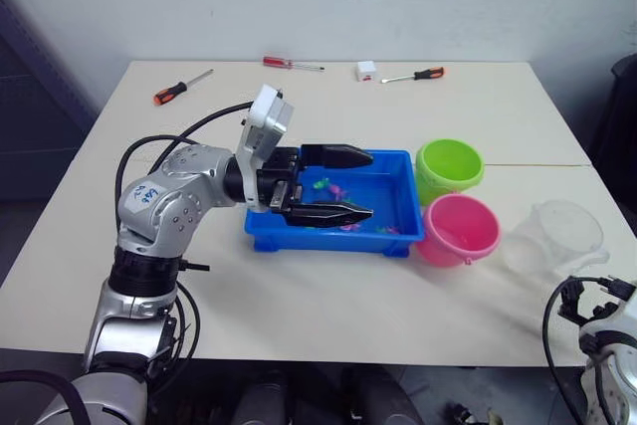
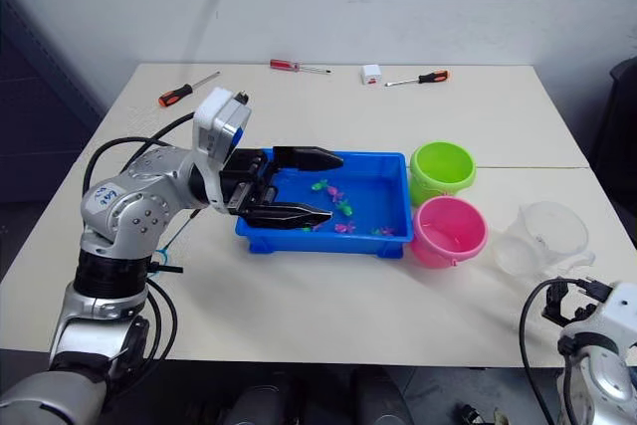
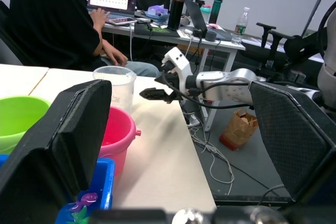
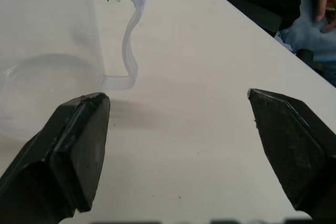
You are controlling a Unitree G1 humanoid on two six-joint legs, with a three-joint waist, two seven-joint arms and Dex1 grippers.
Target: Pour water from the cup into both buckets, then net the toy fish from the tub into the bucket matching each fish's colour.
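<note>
Left gripper [image 1: 338, 184] spread wide, empty, over the blue tub [image 1: 398, 238], toy fish [image 1: 320, 185] well below its fingers. Right gripper [image 4: 178, 145] spread too, cup [image 4: 63, 51] just ahead.

Two head-mounted eyes look forward and down over the whole desk [image 1: 328, 316] from its near edge, sharing almost the same scene. The left wrist camera, high over the tub [image 3: 100, 190], faces across the buckets toward the desk's right edge. The right wrist camera sits close above the desk beside the cup [image 4: 63, 77].
</note>
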